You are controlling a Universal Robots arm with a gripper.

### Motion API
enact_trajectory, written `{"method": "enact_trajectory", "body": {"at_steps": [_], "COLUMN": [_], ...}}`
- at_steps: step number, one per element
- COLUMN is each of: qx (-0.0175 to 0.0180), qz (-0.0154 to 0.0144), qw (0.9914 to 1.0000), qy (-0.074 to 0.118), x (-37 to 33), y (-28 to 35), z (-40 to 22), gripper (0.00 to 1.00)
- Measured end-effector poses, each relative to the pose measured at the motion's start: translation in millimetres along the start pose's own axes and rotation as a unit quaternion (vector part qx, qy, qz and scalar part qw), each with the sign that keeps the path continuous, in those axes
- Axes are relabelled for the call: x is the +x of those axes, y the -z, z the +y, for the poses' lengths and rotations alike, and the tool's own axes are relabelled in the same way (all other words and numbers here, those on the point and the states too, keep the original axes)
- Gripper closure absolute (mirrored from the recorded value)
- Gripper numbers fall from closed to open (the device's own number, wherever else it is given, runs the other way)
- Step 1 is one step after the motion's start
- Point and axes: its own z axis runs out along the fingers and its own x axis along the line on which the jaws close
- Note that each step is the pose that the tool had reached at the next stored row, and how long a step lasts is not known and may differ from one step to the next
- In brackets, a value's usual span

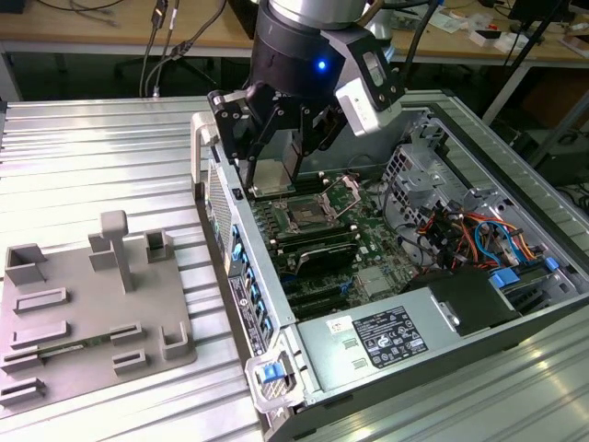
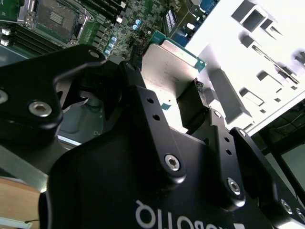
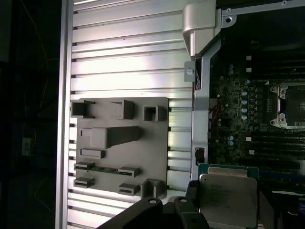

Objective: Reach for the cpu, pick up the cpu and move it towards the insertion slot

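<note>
cpu (image 1: 272, 177) in end effector (image 1: 274, 168) above open case (image 1: 515, 221), insertion slot (image 1: 306, 217) inside, tray (image 1: 55, 350) on exterior view's left

Black gripper (image 1: 279, 157) (silver screws), blue light on wrist

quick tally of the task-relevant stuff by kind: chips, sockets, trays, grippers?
Flat square silvery-faced cpu, clamped in the gripper: 1
Square metal-framed insertion slot with dark centre, on the green board: 1
Grey plastic tray with upright blocks, on the ribbed table: 1
Black gripper, above the open case: 1
Total: 4
</note>
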Motion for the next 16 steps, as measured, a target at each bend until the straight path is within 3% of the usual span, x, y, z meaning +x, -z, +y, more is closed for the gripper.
{"method": "enact_trajectory", "body": {"at_steps": [16], "qx": [0.0000], "qz": [0.0000], "qw": [1.00000], "qy": [0.000], "x": [-10.1], "y": [0.3], "z": [-0.3], "gripper": [0.45]}}
